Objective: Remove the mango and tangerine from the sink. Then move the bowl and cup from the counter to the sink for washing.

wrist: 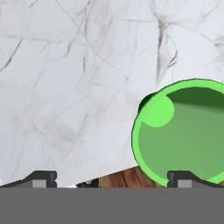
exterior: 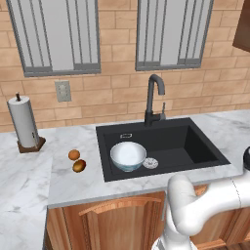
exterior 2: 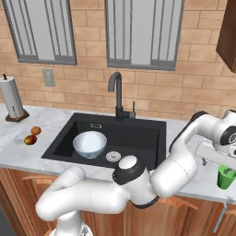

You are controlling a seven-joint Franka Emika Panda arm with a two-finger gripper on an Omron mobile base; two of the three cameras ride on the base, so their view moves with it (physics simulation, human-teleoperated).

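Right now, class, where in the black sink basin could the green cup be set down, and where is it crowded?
The black rectangular sink has bare floor in its right half, right of the round silver drain. The left half is crowded by the wide pale bluish-white bowl. The green cup stands on the white marble counter, under the gripper.

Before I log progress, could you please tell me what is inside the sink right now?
Inside the sink sits the bowl, beside the silver drain. The basin floor under the bowl is covered.
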